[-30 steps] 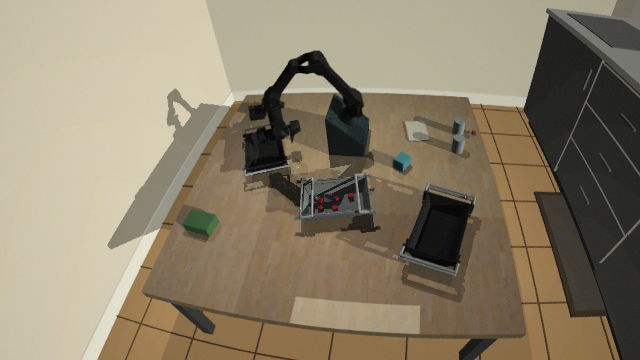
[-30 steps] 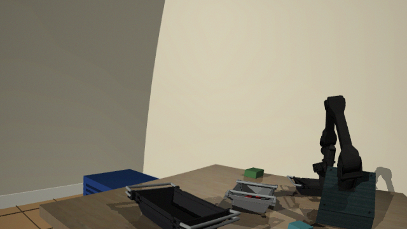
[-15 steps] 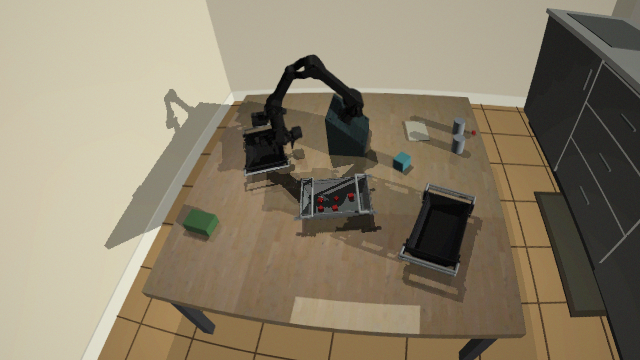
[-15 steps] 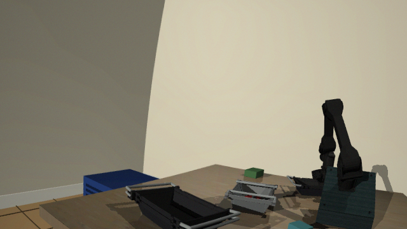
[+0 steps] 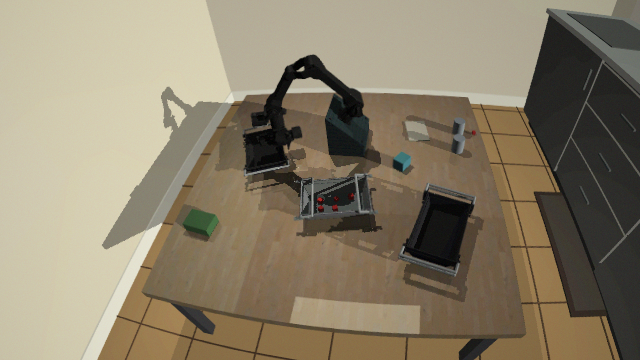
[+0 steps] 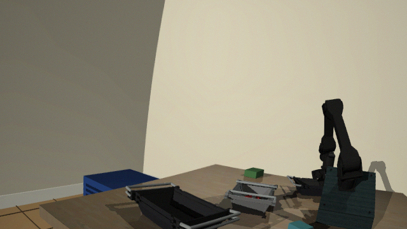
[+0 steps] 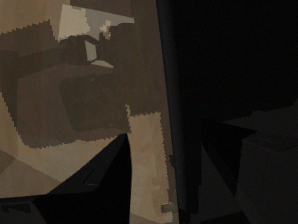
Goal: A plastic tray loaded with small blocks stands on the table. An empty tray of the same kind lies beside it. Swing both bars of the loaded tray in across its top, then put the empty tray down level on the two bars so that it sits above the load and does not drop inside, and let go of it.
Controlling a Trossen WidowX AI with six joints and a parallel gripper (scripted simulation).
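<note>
The grey loaded tray holds several small red blocks. Its left bar and right bar both lie inward across its top. The small empty black tray stands on the table beside the arm, with its visible front bar out over its end. My gripper is down at this tray's side wall, partly open. One finger is outside the wall over the table, the other over the tray's inside; no contact shows. Its fingertips are dark and mostly hidden in the top and exterior views.
A larger black tray stands at the right. The arm's dark base block is right of the small black tray. A green block, a teal cube and two grey cylinders also stand there.
</note>
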